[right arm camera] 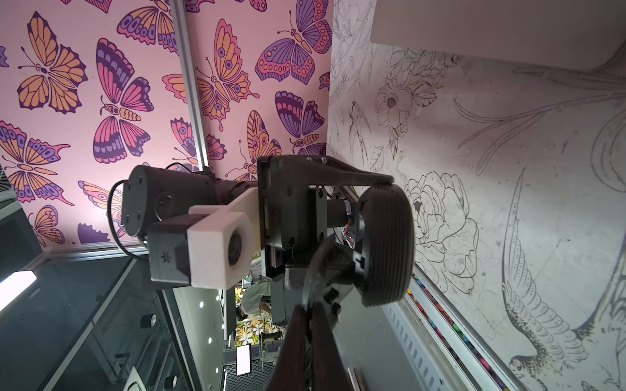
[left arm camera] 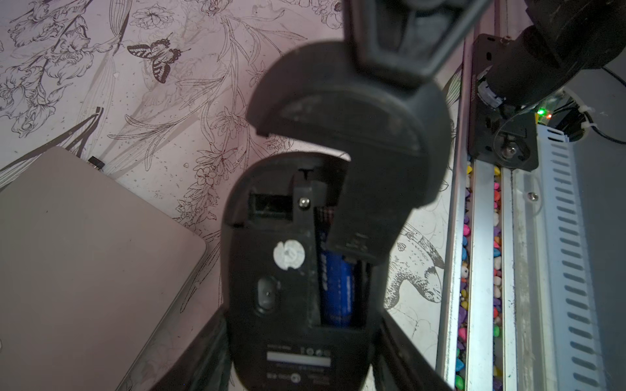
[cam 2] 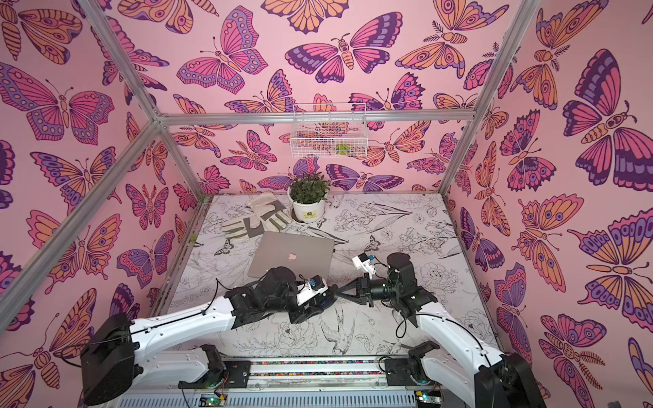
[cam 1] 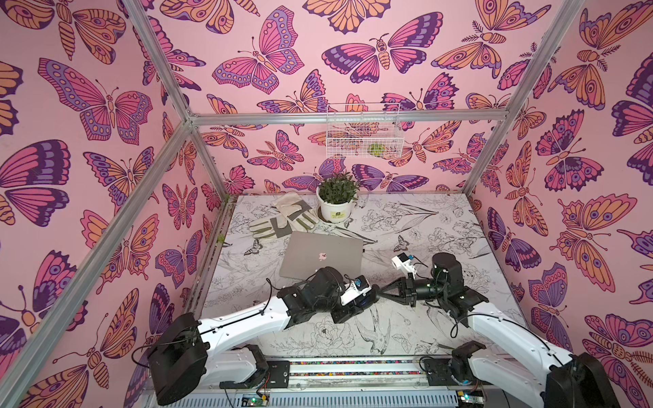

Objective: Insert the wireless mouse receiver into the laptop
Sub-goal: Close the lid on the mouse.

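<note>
Mouse (left arm camera: 288, 270), underside up, clamped in left claw (left arm camera: 299, 325) (tips hidden); right claw (right arm camera: 310, 311) pinched shut on cover (left arm camera: 355, 111).

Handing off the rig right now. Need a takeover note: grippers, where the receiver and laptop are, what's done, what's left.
The left gripper is closed on the black mouse, underside up, bay open, blue battery in, receiver slot empty.
The right gripper is shut on the battery cover, close to the open bay.
The laptop lies closed on the table.
The receiver is a small black stub at the laptop's side edge. It looks plugged in, but seating is not confirmable.
Done: receiver out of the mouse, at the laptop.
Left: verify seating; probably refit the cover and set the mouse down.
</note>
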`<move>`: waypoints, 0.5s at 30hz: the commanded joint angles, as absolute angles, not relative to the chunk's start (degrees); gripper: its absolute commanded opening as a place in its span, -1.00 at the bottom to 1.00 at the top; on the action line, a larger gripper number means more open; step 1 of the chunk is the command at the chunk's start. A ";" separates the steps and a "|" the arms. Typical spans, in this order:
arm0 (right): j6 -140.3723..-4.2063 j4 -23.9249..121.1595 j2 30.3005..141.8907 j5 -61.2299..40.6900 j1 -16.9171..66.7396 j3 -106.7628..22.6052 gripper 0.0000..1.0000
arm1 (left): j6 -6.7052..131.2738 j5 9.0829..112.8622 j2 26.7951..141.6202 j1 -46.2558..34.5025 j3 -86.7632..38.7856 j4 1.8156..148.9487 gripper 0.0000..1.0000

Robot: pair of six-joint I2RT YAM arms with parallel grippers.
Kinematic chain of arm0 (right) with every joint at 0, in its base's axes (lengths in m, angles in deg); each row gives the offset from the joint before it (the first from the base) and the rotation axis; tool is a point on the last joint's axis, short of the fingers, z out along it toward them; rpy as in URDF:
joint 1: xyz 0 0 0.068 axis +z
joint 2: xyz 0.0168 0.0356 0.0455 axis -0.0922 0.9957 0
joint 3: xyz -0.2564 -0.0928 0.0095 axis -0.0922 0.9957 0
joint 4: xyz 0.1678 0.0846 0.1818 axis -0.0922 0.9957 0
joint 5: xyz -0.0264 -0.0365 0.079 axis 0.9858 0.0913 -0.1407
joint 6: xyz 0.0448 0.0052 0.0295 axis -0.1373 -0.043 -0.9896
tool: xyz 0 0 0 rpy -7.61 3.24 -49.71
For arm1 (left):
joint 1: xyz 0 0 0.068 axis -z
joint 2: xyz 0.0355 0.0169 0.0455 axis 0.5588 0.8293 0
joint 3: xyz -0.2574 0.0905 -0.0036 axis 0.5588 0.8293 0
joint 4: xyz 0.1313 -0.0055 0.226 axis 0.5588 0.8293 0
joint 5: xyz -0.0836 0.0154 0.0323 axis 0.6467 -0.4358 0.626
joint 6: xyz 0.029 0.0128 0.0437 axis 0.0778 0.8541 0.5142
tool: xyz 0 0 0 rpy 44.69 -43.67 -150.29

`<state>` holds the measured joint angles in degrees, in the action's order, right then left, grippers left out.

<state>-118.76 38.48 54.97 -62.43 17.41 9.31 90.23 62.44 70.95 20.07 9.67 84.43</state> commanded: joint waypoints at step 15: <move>-120.63 36.58 55.05 -61.47 17.91 8.05 -1.00 | 91.50 63.60 68.83 21.30 11.40 77.87 -0.01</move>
